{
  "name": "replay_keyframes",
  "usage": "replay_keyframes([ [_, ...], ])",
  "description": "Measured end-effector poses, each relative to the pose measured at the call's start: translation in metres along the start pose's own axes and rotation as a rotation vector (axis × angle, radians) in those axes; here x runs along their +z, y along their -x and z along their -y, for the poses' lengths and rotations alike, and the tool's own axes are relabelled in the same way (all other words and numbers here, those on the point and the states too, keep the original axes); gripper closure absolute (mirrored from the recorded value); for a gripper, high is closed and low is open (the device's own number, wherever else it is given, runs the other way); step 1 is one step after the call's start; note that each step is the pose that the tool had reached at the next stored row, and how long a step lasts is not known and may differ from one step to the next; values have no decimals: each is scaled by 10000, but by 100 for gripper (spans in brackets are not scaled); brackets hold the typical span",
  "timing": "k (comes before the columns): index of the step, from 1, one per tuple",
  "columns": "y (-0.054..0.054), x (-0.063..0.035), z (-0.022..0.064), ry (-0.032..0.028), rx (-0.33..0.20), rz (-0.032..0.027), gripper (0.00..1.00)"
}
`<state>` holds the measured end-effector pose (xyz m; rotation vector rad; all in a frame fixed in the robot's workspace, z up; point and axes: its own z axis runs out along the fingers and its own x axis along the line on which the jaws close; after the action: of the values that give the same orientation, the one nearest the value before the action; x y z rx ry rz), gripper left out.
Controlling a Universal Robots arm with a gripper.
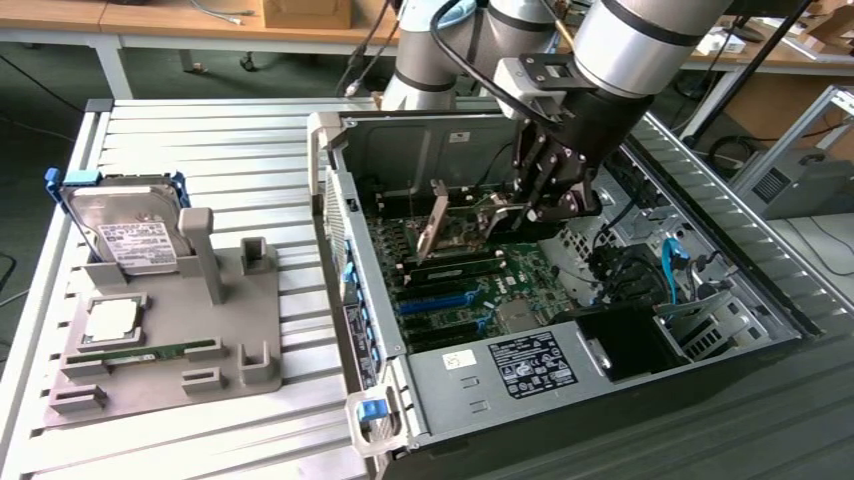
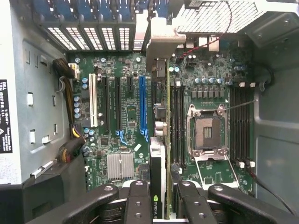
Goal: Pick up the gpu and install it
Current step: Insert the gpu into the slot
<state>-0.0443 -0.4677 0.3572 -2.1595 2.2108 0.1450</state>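
Wrist view: the gripper (image 2: 159, 207) is clamped on the gpu (image 2: 158, 163), one black finger (image 2: 138, 200) on each face. The card is seen edge-on. Its long axis runs parallel to the blue slot (image 2: 142, 107), and its silver bracket end points away from the gripper towards the case's grilled rear wall. A small green Nvidia mark shows on its shroud.

In the exterior view the gpu (image 1: 447, 228) hangs on edge, tilted, above the motherboard (image 1: 494, 290) inside the open computer case (image 1: 400, 150). The case lies on a slatted metal table (image 1: 214, 150), with wooden workbenches (image 1: 174, 20) behind. A black label (image 1: 531, 362) near the case's front edge carries print too small to read.
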Motion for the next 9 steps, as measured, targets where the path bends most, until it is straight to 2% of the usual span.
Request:
replay_keyframes([
  [9,-16,165,5,0,-2,0,73],
])
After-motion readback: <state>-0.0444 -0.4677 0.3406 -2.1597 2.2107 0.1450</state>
